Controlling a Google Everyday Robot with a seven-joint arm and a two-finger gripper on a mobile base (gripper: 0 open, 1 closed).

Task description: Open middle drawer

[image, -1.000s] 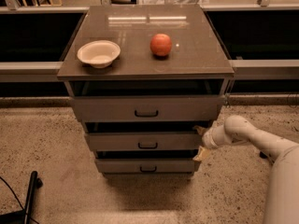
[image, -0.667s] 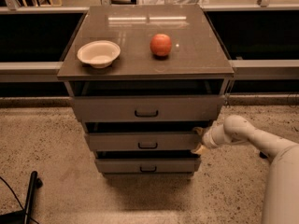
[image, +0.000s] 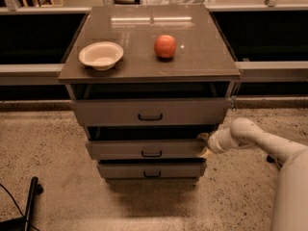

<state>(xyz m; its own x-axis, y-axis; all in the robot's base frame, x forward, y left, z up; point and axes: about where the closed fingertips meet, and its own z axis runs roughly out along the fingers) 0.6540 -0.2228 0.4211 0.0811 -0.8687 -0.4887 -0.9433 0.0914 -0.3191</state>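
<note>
The grey cabinet (image: 149,37) has three drawers, each with a small dark loop handle. The middle drawer (image: 144,149) stands pulled out a little, with a dark gap above its front. The top drawer (image: 149,111) stands out further, and the bottom drawer (image: 150,170) sits below, slightly out. My gripper (image: 204,145) is at the right end of the middle drawer's front, against its upper right corner. My white arm (image: 260,138) reaches in from the right.
A cream bowl (image: 101,55) and a red apple (image: 165,46) sit on the cabinet top. A dark cable and a black post (image: 30,201) lie on the speckled floor at lower left. Low shelving runs behind the cabinet.
The gripper stays at the middle drawer's right end and has shifted only slightly. The middle drawer has come out a little further.
</note>
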